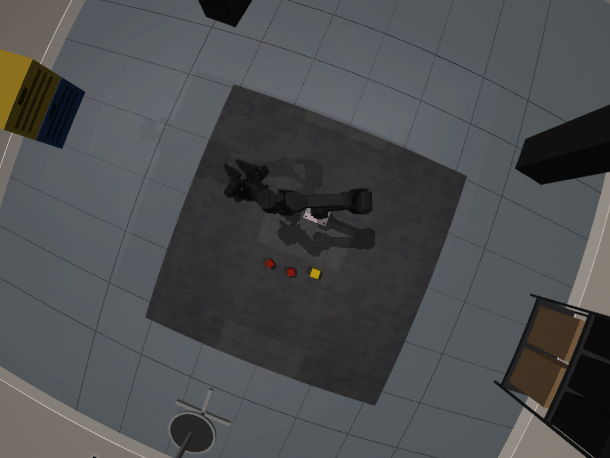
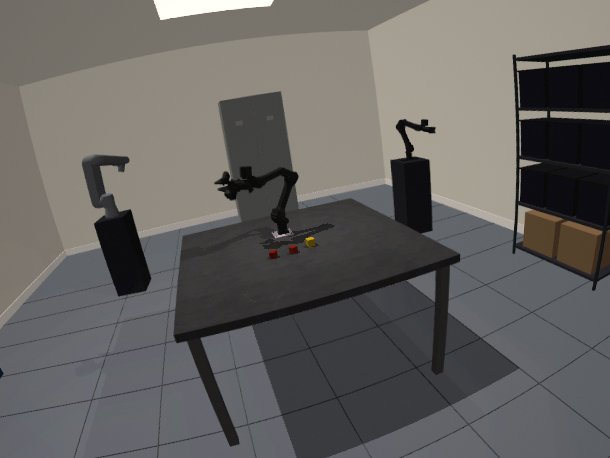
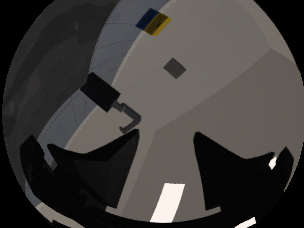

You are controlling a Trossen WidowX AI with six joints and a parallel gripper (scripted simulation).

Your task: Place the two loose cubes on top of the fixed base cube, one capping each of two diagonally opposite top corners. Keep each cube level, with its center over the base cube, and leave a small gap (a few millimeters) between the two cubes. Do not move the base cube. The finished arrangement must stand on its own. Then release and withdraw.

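Three small cubes lie in a row on the dark table [image 1: 350, 325] [image 2: 325, 285]: a red cube [image 1: 270, 263] [image 2: 273, 254], a second red cube [image 1: 291, 272] [image 2: 293, 249] and a yellow cube [image 1: 314, 273] [image 2: 310, 242]. They stand apart from each other, none stacked. My gripper [image 1: 229, 178] [image 2: 221, 183] [image 3: 167, 134] is open and empty. It is raised high above the table's back left part, pointing away from the cubes. The wrist view shows only the room's wall and ceiling between the fingers, with no cube in it.
The arm's base stands on a white plate [image 1: 312, 216] [image 2: 281, 233] just behind the cubes. Around the table stand a grey arm on a black pedestal [image 2: 120, 250], a black arm on a pedestal [image 2: 412, 192] and a shelf rack [image 2: 565, 160] with boxes.
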